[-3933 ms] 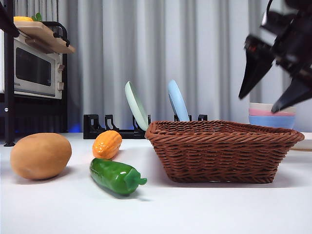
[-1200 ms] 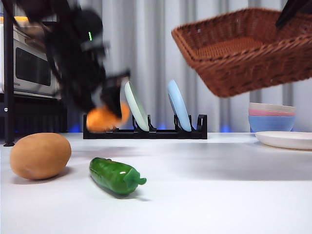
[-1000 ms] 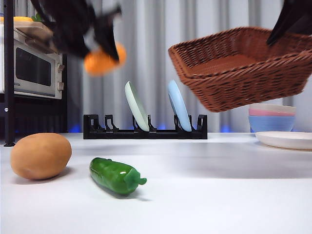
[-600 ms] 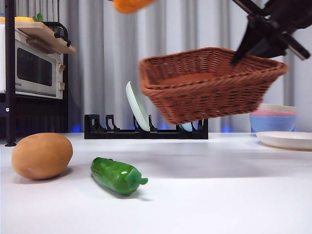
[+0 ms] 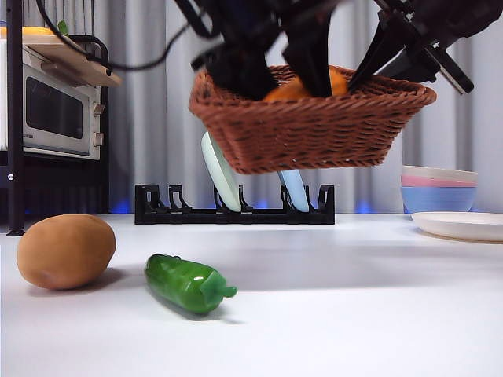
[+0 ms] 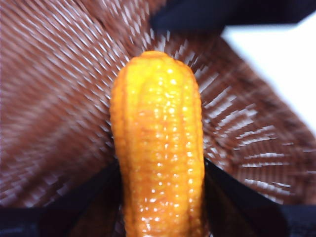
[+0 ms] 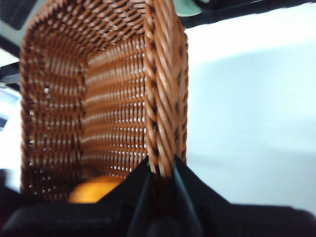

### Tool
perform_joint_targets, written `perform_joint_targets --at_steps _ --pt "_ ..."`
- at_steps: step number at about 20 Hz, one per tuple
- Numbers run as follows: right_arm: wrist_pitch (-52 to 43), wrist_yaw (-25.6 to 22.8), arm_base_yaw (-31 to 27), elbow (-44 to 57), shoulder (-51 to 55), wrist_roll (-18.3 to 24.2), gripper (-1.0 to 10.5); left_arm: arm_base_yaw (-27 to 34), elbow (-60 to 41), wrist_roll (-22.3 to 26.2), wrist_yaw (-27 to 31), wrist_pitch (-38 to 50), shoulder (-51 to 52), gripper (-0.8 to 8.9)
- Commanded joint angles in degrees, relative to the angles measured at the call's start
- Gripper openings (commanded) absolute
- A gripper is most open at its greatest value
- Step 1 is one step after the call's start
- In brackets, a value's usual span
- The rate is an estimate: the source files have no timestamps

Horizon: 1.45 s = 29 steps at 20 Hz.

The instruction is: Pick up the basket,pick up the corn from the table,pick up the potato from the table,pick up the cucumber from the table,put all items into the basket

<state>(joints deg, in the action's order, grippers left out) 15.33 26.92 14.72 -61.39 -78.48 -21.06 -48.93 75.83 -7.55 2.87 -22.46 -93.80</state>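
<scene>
Above the tabletop, the left tool, pinching the corn, had entered the basket pinched by the right tool; potato and cucumber remained unpicked.

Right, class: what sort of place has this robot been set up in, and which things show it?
Probably a mock kitchen. A microwave oven stands on a rack, plates sit in a black dish rack, and pastel bowls are stacked at the far side of the white table.
</scene>
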Motion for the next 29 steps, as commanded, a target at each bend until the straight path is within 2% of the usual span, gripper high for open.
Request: perform_joint_targets --at_steps 1,2,5,8,12,14,17,20,22,24,29 --pt "-1.1 1.6 0.1 -0.6 0.2 -1.2 -0.1 -0.2 -0.4 0.1 0.2 -0.3 -0.5 4.24" --pt "-1.1 1.7 0.1 -0.6 0.2 -1.2 -0.1 -0.2 -0.4 0.1 0.1 0.2 -0.5 4.77" --pt "-1.1 1.7 0.0 -0.6 0.2 -1.2 -0.1 -0.1 -0.3 0.1 0.4 0.5 0.3 4.73" --pt "-1.1 1.7 0.0 -0.6 0.2 -1.2 -0.1 -0.1 -0.3 0.2 3.4 0.0 2.7 4.73" --pt "-1.1 1.6 0.0 -0.6 0.2 -1.2 -0.1 -0.1 -0.3 1.0 5.0 -4.2 11.4 4.72" --pt "-1.2 1.6 0.0 -0.6 0.2 -1.2 -0.1 -0.1 -0.3 1.6 7.1 -10.2 17.4 4.72" --pt "-1.2 1.6 0.0 -0.6 0.2 -0.9 -0.1 0.1 -0.3 1.2 10.9 -24.1 25.2 4.72" --pt "-1.2 1.6 0.0 -0.6 0.2 -0.7 -0.1 1.7 -0.7 -1.9 11.3 -36.9 28.3 4.72" --pt "-1.2 1.6 0.0 -0.6 0.2 -0.5 -0.1 2.8 -2.4 -3.8 11.8 -41.1 28.5 4.72" --pt "-1.2 1.6 -0.1 -0.6 0.2 -0.2 -0.1 3.4 -6.3 -5.5 12.0 -40.3 28.4 4.72" --pt "-1.2 1.6 -0.1 -0.6 0.2 0.1 -0.1 7.4 -20.2 -7.5 9.6 -30.5 28.3 4.72"
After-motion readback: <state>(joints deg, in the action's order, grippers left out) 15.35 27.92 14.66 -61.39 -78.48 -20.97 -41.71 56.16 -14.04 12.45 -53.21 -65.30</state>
